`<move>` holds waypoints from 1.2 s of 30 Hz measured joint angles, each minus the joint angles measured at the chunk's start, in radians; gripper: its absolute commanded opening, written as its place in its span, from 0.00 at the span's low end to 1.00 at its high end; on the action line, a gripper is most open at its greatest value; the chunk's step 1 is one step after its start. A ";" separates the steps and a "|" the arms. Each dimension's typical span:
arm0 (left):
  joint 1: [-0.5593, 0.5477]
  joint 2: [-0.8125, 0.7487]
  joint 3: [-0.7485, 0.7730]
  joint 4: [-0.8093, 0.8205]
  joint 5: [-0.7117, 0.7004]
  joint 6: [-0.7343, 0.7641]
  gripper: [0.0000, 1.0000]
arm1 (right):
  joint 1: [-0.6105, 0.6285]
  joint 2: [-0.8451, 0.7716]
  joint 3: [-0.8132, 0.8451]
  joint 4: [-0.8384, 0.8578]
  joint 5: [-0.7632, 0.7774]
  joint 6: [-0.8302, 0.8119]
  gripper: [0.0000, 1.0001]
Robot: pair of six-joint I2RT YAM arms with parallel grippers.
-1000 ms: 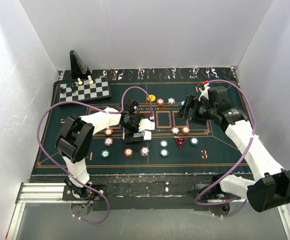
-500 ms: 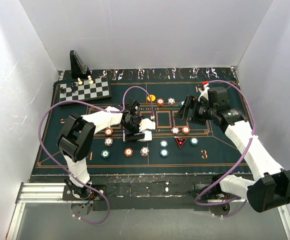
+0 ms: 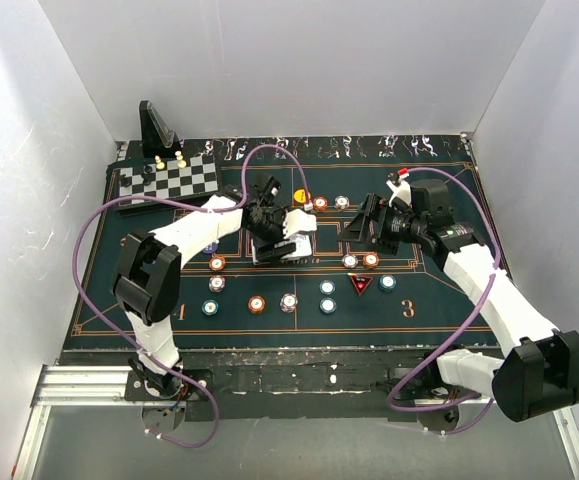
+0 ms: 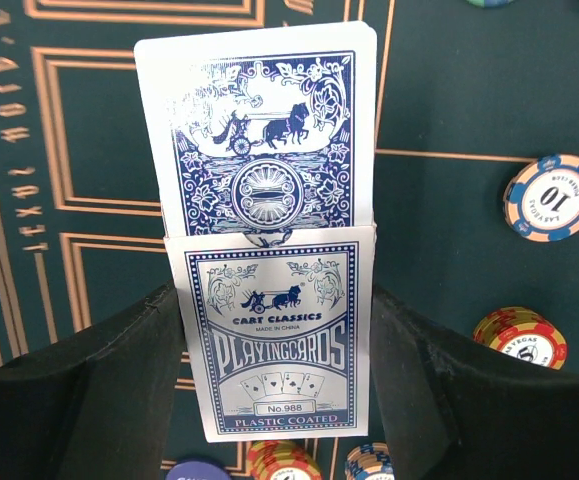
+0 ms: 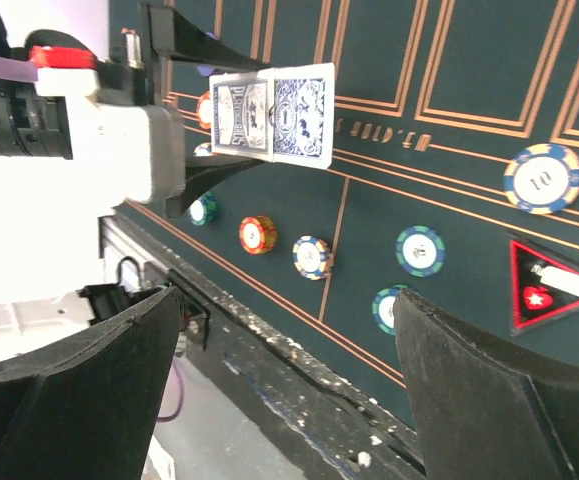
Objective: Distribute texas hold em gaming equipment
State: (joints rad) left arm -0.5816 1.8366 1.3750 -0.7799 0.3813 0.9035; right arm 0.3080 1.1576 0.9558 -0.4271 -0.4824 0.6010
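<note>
My left gripper (image 3: 283,243) is shut on a blue-and-white playing card box (image 4: 275,335), its black jaws pressing both sides. One blue-backed playing card (image 4: 259,135) sticks out of the box's top. The box (image 5: 272,115) hangs above the green felt near the table's middle. My right gripper (image 3: 369,224) is open and empty, hovering right of centre and facing the held box. Poker chips lie around: orange (image 3: 257,303), whitish (image 3: 288,300), teal (image 3: 327,288). A red triangle marker (image 3: 361,284) lies near the right gripper, and a yellow disc (image 3: 303,197) just beyond the left one.
A black-and-white chessboard (image 3: 169,182) with pawns sits at the back left, a black angled stand (image 3: 156,127) behind it. White walls close in three sides. Purple cables loop over both arms. More chips (image 4: 553,197) lie right of the held box.
My left gripper has shut on the card box and carried it up and toward the far middle of the felt. The right gripper has drifted slightly left and nearer.
</note>
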 measured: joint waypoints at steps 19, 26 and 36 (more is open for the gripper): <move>-0.005 -0.109 0.200 -0.212 0.052 -0.079 0.23 | 0.127 0.203 0.010 0.294 -0.152 0.172 0.95; -0.020 -0.133 0.214 -0.243 0.052 -0.086 0.23 | 0.149 0.267 0.026 0.385 -0.158 0.223 0.95; -0.037 -0.134 0.247 -0.266 0.052 -0.095 0.21 | 0.202 0.334 0.067 0.457 -0.163 0.254 0.91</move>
State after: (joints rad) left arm -0.6189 1.7023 1.6218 -1.0454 0.4332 0.8082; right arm 0.5098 1.4918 1.0229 0.0303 -0.6453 0.8551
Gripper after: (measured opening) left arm 0.644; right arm 0.945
